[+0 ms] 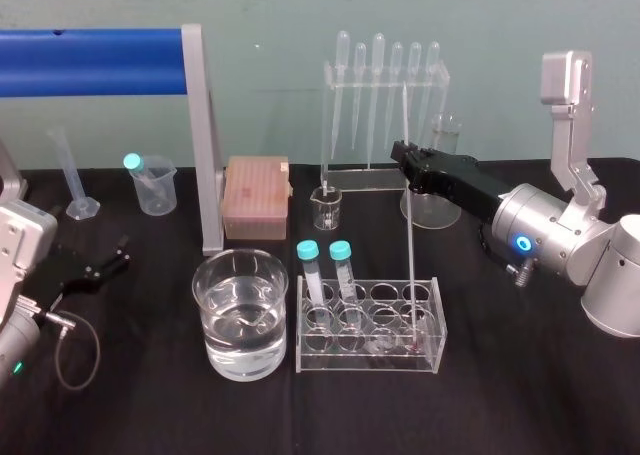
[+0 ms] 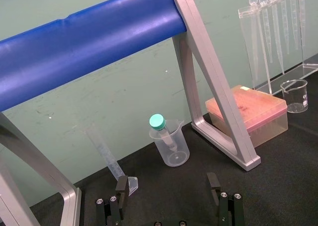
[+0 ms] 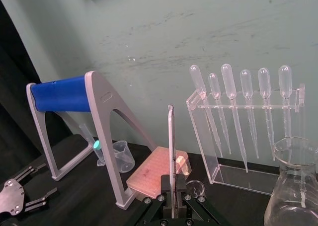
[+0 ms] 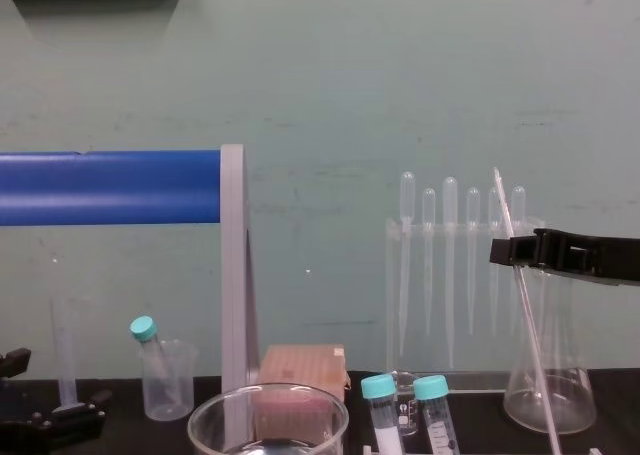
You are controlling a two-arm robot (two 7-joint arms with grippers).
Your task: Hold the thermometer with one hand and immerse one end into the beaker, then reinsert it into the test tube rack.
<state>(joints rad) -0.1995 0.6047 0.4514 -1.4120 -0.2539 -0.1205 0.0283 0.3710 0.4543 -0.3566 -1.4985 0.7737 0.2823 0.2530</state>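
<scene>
While left gripper (image 2: 167,183) agape, thin glass thermometer (image 1: 410,245) pinched by black right gripper (image 1: 402,157).

This is a laboratory. On the black bench (image 1: 140,405) stand a clear rack (image 1: 370,353) with capped tubes, a wide glass beaker (image 1: 212,335) holding water, a conical flask (image 4: 570,400), a graduated cylinder (image 1: 70,175) and bulb pipettes (image 1: 378,75) hanging in a stand.

The thermometer (image 1: 409,205) is whitish, its tip red, low in the clear rack (image 1: 340,361). The beaker (image 1: 240,254) is clear. The tube caps (image 1: 308,248) are teal, the far-left bar (image 1: 90,62) blue, the tip box (image 1: 256,197) salmon, the cloth (image 1: 150,405) black.
</scene>
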